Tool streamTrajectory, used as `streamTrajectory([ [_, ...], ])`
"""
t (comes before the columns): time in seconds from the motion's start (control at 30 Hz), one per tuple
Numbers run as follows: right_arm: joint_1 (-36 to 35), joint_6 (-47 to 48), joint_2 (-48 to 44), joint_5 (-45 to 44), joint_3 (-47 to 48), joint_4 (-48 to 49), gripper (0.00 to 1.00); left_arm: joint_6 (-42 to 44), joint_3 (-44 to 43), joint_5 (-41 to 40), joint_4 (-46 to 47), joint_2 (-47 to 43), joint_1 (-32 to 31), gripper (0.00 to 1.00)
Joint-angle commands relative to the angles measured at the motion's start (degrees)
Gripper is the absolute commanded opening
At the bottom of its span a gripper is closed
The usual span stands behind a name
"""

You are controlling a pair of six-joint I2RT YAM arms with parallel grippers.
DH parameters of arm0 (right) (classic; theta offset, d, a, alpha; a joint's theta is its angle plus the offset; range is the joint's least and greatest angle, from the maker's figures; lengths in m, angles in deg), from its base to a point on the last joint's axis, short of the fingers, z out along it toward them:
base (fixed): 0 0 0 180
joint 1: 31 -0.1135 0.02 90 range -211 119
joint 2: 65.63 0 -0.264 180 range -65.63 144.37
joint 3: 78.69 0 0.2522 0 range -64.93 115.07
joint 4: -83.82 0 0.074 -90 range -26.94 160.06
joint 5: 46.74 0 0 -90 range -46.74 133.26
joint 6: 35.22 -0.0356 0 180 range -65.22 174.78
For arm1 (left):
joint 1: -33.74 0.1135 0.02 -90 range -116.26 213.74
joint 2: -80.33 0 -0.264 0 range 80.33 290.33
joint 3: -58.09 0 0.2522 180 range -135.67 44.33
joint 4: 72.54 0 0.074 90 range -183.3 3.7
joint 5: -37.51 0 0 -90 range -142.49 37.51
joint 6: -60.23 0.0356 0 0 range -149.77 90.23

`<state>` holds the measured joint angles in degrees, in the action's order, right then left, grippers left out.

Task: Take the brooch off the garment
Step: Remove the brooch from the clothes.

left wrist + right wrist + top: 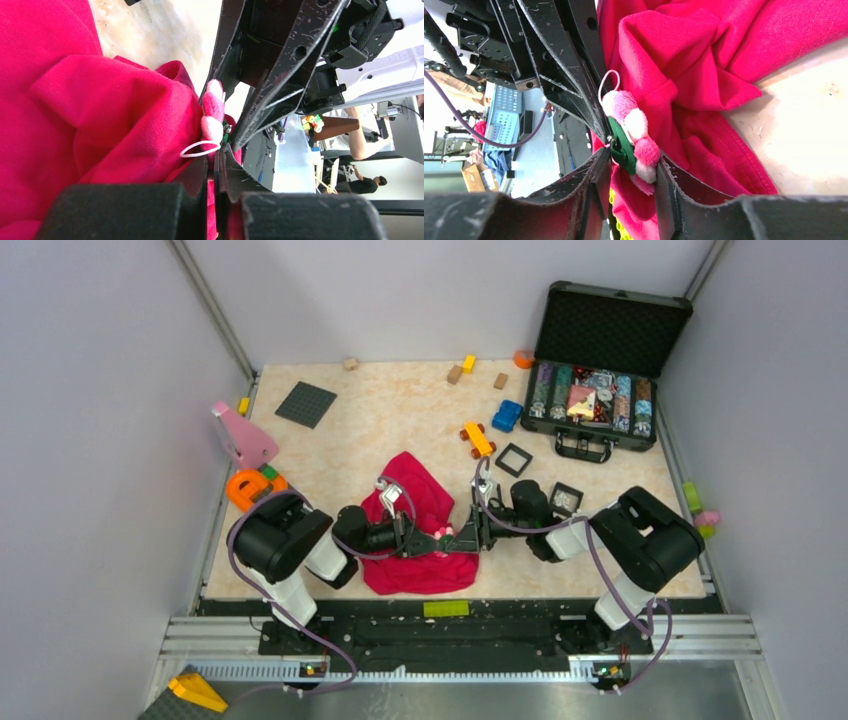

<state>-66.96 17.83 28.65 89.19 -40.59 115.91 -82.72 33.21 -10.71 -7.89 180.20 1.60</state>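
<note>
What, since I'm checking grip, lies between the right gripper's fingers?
The brooch, on the red garment, touching both of the right gripper's fingers; the right wrist view shows it.

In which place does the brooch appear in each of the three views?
Top external: brooch low centre, on the right part of the red garment.
Left wrist: brooch mid-frame, at the right edge of the red garment.
Right wrist: brooch at the centre.
Shared landmark: the red garment.

open black case (pixel 612 330), blue car (pixel 507 416), grey baseplate (pixel 305 404)
</note>
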Motion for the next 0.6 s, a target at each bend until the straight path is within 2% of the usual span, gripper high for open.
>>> streamTrajectory([
  [0.0,-0.86,1.6,0.18,0.65,-0.19,1.53,0.34,1.18,0.3,-0.3,2.18,-0.96,-0.19,0.0],
  [0.23,-0.99,0.43,0.54,0.5,-0.79,4.28,0.18,1.1,0.28,-0.04,2.61,-0.87,-0.26,0.0],
  [0.57,-1.44,-0.18,1.0,0.64,0.04,5.16,0.18,1.09,0.13,0.07,2.67,-0.65,-0.51,0.0],
])
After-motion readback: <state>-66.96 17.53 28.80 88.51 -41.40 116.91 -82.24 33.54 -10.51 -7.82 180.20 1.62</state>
